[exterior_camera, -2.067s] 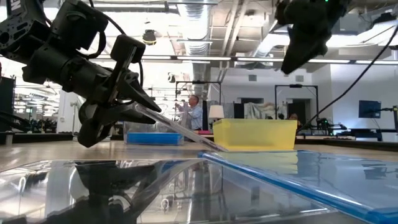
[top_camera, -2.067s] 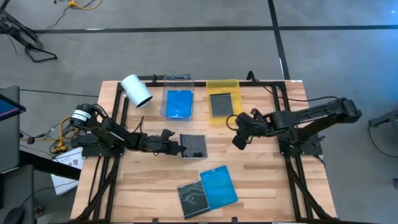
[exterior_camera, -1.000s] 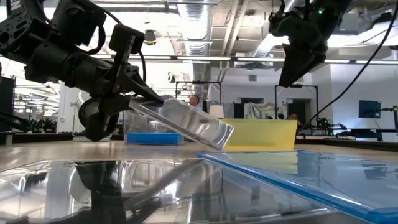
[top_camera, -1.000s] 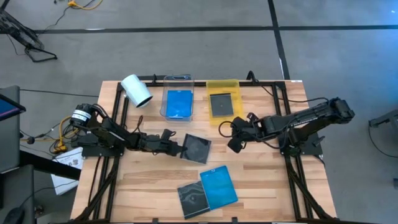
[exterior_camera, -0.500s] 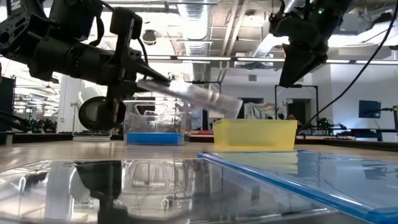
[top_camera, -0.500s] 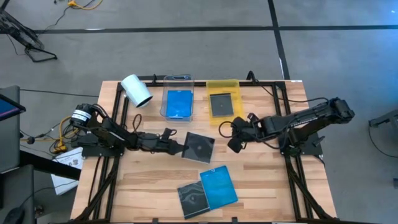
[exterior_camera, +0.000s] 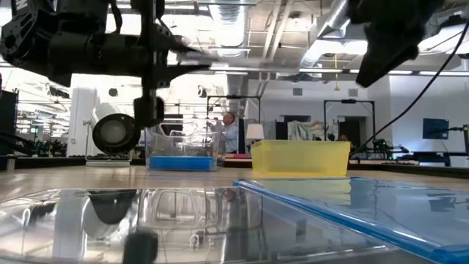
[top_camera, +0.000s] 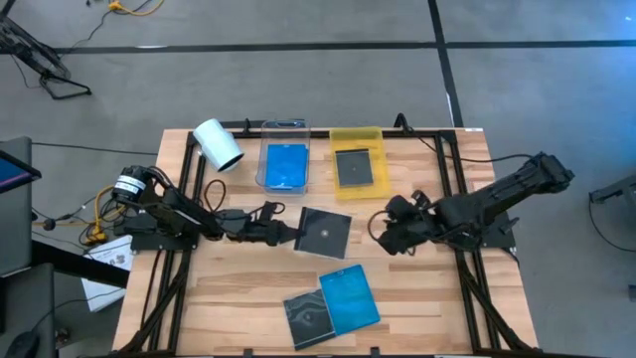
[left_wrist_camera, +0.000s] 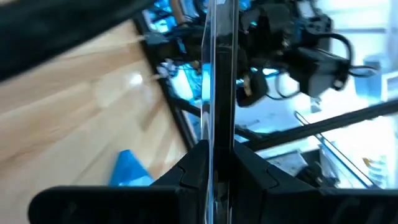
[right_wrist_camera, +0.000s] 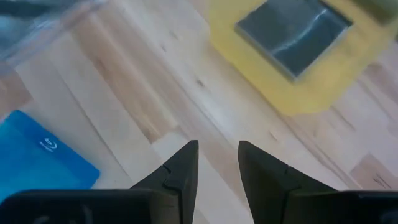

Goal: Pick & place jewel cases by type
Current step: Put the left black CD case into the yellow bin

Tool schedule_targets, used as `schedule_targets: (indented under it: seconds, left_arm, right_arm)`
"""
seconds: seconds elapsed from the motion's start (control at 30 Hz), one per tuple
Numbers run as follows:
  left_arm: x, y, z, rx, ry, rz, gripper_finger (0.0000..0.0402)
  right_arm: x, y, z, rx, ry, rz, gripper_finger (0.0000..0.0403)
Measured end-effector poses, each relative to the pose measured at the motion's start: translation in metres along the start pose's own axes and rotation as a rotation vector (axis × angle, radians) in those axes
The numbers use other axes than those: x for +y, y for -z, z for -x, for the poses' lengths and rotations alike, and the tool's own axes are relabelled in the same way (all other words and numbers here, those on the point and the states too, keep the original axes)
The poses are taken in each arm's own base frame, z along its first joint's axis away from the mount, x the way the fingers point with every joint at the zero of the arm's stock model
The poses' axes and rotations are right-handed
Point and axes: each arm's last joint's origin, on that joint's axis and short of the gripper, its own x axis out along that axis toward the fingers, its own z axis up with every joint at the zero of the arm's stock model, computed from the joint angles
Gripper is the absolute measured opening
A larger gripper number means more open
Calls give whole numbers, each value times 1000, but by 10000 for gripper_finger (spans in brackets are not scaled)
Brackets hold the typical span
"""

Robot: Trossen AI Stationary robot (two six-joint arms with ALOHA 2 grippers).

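Observation:
My left gripper (top_camera: 288, 235) is shut on a dark, clear-lidded jewel case (top_camera: 326, 233) held over the middle of the table; the left wrist view shows the case edge-on (left_wrist_camera: 219, 74). My right gripper (top_camera: 384, 241) hangs open to the right of it, holding nothing, its fingers (right_wrist_camera: 181, 169) slanting down at bare wood. A blue jewel case (top_camera: 286, 165) lies flat in the clear tray (top_camera: 286, 127), and a dark one (top_camera: 355, 167) lies in the yellow tray (top_camera: 355, 136). A dark case (top_camera: 308, 318) and a blue case (top_camera: 350, 296) lie flat near the table's near edge. My left gripper pinches the jewel case's left edge (left_wrist_camera: 219, 149) between its two fingers, one on each flat face. The fingers come level from the table's left. The case sticks out level toward the right, lifted clear of the table.
A white roll (top_camera: 219, 145) lies at the far left corner. The two trays stand side by side at the far edge. In the low view the yellow tray (exterior_camera: 300, 158) and the near blue case (exterior_camera: 381, 205) show ahead; people stand in the room behind.
My left gripper has risen and tipped up from slanting down to level; the jewel case in it has swung from tilted, its free edge low, to level and clear of the table. My right gripper has moved toward the table's near edge.

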Motion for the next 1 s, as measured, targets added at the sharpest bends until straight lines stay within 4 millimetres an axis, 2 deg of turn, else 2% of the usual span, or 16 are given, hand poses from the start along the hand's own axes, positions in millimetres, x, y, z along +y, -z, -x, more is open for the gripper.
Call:
schedule_targets:
  seconds: [0.23,0.57,0.77,1.0]
  left_arm:
    - [-22,-11,-24,13,101,-61,45]
    - [-46,-36,-61,91,124,-146,45]
    - [-56,-62,-80,132,92,-205,45]
    - [-60,-103,-91,119,50,-249,45]
  right_arm:
    - [-15,16,30,-80,24,-81,108]
    - [-17,36,46,-101,36,-102,108]
    - [-17,52,60,-146,-6,-111,108]
    - [-16,71,73,-144,-66,-100,108]
